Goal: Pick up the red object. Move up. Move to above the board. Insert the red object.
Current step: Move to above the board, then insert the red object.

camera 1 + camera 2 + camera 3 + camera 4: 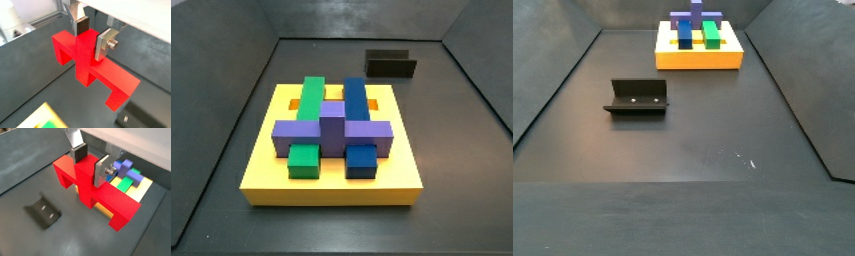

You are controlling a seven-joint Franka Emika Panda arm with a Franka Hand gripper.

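Observation:
In both wrist views my gripper [92, 38] [90, 162] is shut on the centre stem of the red object [85, 67] [85, 187], a bright red bar with two legs, and holds it above the dark floor. The board, a yellow slab with green, blue and purple blocks, shows behind the red object in a wrist view [144, 190] and as a yellow corner in a wrist view [41, 116]. The board also shows in both side views [262, 170] [698, 58]. Neither the gripper nor the red object shows in the side views.
The fixture stands on the floor apart from the board [43, 211] [392, 65] [637, 97]. Dark walls enclose the floor on all sides [225, 120] [800, 90].

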